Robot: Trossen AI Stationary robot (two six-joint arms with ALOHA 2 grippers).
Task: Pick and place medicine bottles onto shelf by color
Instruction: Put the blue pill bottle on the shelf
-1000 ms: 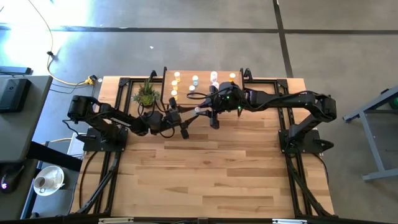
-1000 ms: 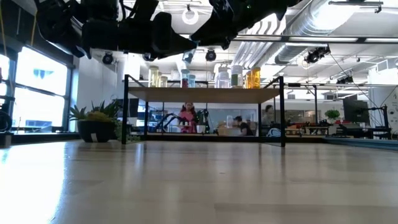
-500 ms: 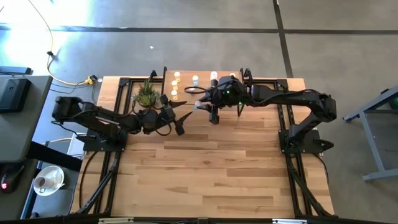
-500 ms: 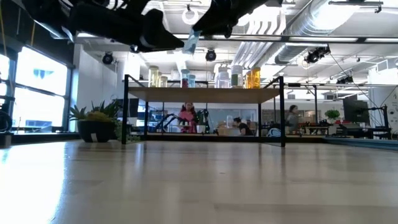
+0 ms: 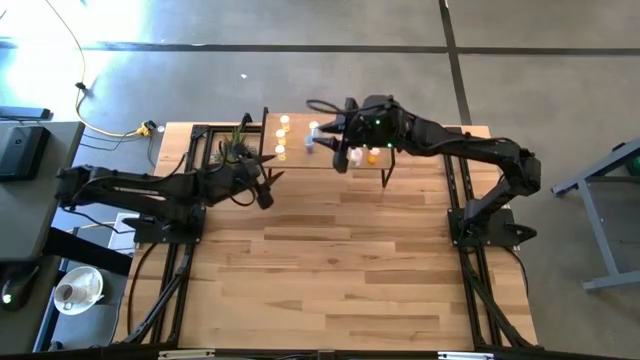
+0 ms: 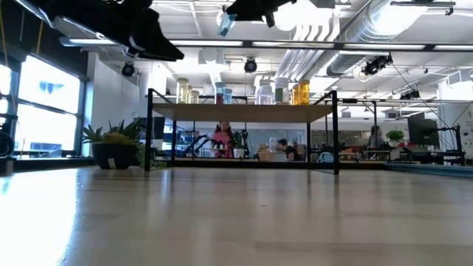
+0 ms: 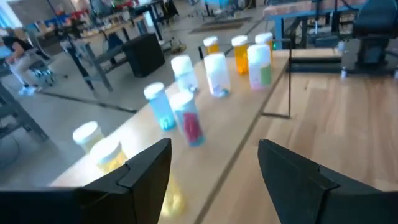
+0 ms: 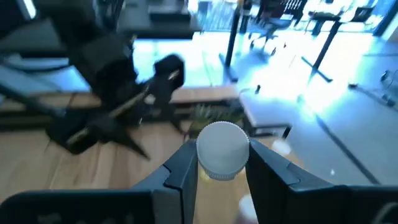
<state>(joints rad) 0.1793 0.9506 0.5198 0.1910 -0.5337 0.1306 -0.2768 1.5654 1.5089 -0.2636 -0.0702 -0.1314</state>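
The right hand (image 8: 221, 171) was clamped on a white-capped bottle (image 8: 222, 149), carried above the shelf (image 5: 310, 160) (presumably toward its colour group). The left hand (image 7: 214, 165), fingers apart and empty, was drawing back to the left, just beside the shelf.

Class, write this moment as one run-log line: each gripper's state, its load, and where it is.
left gripper: open, empty, beside plant | right gripper: shut on blue bottle, above shelf | shelf: other bottles standing
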